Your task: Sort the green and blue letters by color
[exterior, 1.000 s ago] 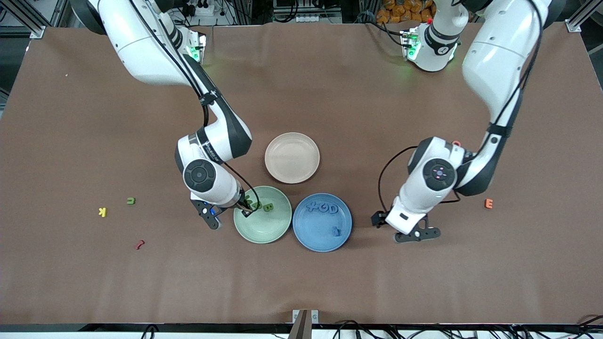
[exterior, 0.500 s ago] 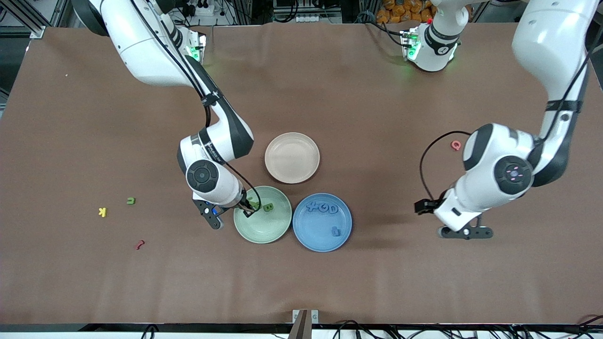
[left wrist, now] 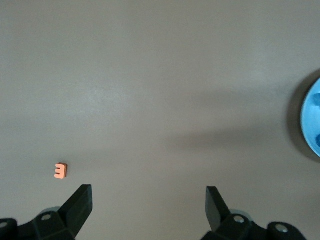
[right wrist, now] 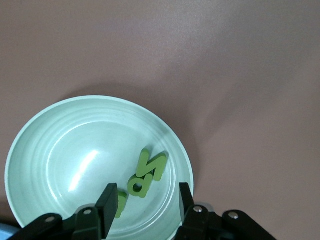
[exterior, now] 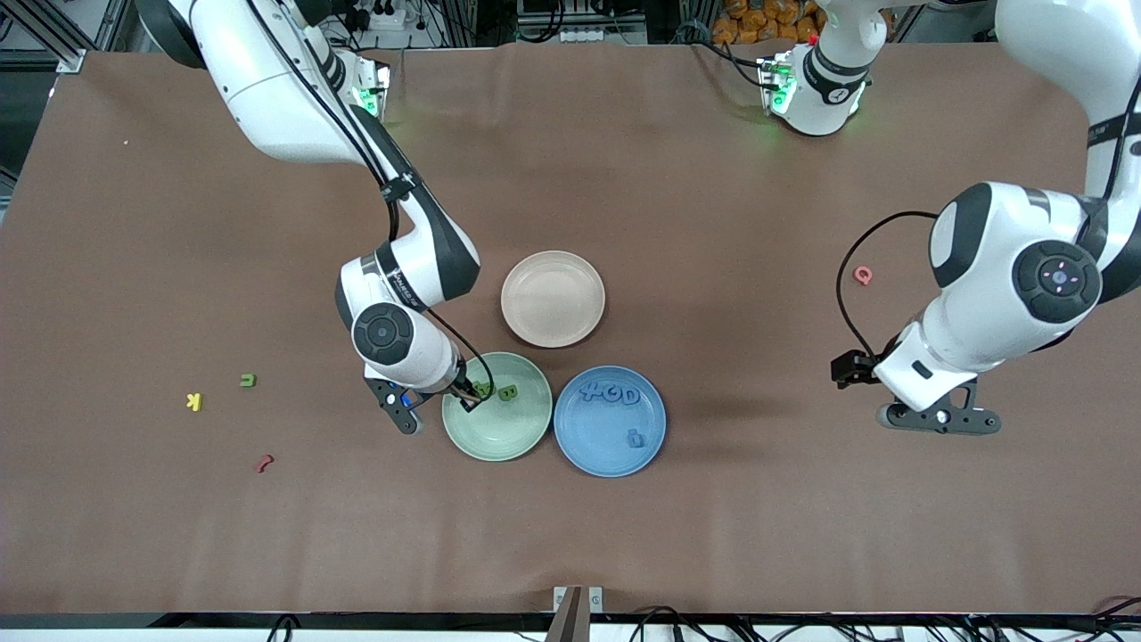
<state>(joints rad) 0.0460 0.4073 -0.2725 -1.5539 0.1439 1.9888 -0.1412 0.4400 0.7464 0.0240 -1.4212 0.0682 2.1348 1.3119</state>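
Note:
A green plate (exterior: 499, 439) holds green letters (exterior: 507, 392); the right wrist view shows three of them (right wrist: 151, 166) on the plate (right wrist: 75, 150), one partly hidden by a finger. My right gripper (exterior: 465, 399) hangs low over that plate, open and empty (right wrist: 146, 200). A fourth green letter (exterior: 248, 380) lies on the table toward the right arm's end. The blue plate (exterior: 599, 450) holds blue X, G, D (exterior: 610, 392) and a P (exterior: 634, 437). My left gripper (exterior: 936, 419) is open and empty (left wrist: 149, 200) over bare table toward the left arm's end.
An empty beige plate (exterior: 553, 298) lies farther from the camera than the two plates. A yellow K (exterior: 193, 401) and a dark red letter (exterior: 264, 463) lie near the stray green letter. A pink Q (exterior: 862, 275) and an orange E (left wrist: 60, 170) lie near my left gripper.
My left arm has swung away from the blue plate toward its own end of the table, now covering the orange E in the front view. The right arm has barely moved.

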